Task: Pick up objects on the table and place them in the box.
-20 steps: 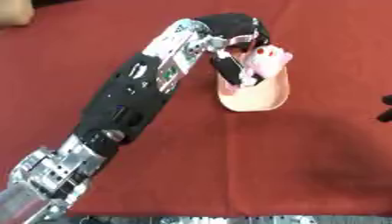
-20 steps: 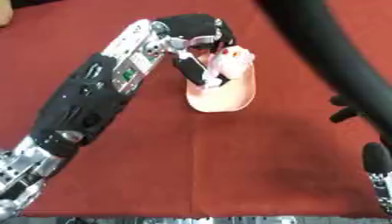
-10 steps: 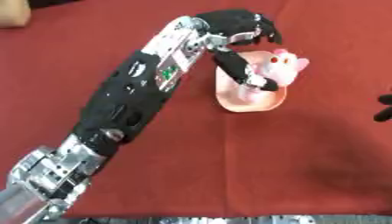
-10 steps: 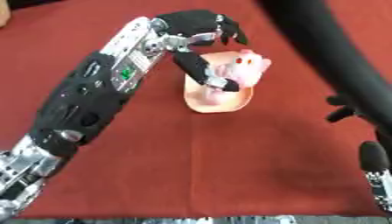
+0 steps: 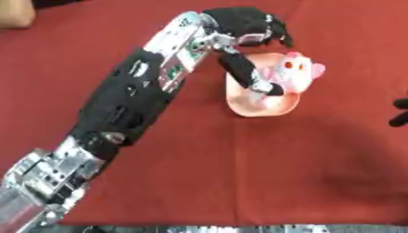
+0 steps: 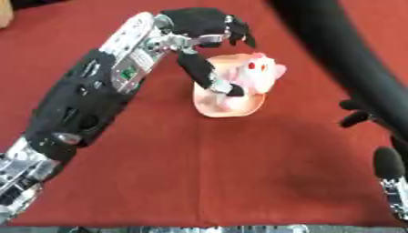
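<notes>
The left hand (image 5: 248, 32) reaches in from the near left to the far-centre of the red table (image 5: 239, 182). Its thumb runs down against the near-left side of a small pink plush toy (image 5: 293, 73), w/ the other fingers curled in the air clear of it — so it's not pinching the toy between thumb and fingers. The toy has a pale face w/ a red dot and sits at the far-right rim of a shallow peach-coloured dish (image 5: 261, 103), partly over the edge. The toy is resting on the dish, not lifted clear.

Handling, as a guess: the toy looks soft and light, will squash rather than slip, not fragile. Best hold is across the body, about where the thumb is now. The dish looks stiff and thin, prob. light plastic — could slide or tip if the toy drags on its rim, so a straight-up lift seems safer.

Containers: the dish holds only the toy, nothing else visible in it. No box shows in either view, so the drop-off spot can't be placed from here.

The right hand (image 6: 357, 113) shows only as dark fingertips at the right edge — can't tell how its fingers stand.
</notes>
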Tool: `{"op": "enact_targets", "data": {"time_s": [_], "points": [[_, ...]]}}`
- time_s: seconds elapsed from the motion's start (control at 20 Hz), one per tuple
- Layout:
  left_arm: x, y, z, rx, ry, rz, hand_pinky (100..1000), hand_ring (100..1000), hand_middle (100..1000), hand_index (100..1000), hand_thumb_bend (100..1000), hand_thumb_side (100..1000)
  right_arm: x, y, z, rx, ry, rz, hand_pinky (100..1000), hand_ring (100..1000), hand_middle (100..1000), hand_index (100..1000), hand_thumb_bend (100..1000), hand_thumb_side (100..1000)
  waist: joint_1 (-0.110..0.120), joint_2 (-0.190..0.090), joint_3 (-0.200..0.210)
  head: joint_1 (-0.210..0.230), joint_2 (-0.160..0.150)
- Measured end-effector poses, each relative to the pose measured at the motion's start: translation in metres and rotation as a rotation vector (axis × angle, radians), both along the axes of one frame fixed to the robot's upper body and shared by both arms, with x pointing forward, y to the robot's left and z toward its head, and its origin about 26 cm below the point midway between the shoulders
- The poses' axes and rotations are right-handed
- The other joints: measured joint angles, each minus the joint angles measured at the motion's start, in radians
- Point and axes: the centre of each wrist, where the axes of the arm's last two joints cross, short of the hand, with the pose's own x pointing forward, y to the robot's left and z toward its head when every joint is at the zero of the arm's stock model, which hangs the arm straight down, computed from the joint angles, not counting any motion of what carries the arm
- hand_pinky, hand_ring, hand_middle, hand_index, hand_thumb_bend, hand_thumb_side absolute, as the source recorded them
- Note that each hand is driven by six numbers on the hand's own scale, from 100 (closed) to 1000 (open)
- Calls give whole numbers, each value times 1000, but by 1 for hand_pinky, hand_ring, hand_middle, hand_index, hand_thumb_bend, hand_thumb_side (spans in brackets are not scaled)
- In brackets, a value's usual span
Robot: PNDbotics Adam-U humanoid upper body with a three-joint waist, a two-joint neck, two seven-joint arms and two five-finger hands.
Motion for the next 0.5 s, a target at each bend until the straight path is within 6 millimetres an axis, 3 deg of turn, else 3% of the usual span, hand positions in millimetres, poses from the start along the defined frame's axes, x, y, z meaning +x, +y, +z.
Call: {"op": "enact_targets", "data": {"time_s": [0.05, 0.25, 0.4, 0.45, 0.5], "points": [[-4, 4, 2, -38, -20, 0, 397, 651, 709, 827, 100, 684, 0, 0, 0, 0, 0, 0, 583, 777, 836, 937, 100, 737, 0, 0, 1, -5, 0], [-23, 25, 7, -280, -89, -51, 335, 614, 634, 743, 100, 576, 0, 0, 0, -1, -1, -4, 583, 778, 836, 938, 100, 736, 0, 0, 4, -16, -8], [-41, 46, 1, -510, -102, -107, 335, 620, 634, 739, 100, 630, 0, 0, 0, 0, 0, -9, 583, 778, 836, 939, 100, 736, -2, 1, 10, -27, -18], [-48, 52, -2, -586, -96, -125, 349, 636, 650, 756, 100, 727, 0, -1, 0, 0, -1, -11, 583, 779, 836, 939, 100, 736, -5, 3, 12, -31, -19], [-53, 57, -7, -658, -84, -139, 344, 631, 646, 752, 100, 705, 0, -1, 0, 0, -1, -14, 583, 778, 836, 939, 100, 736, -8, 4, 16, -32, -22]]}}
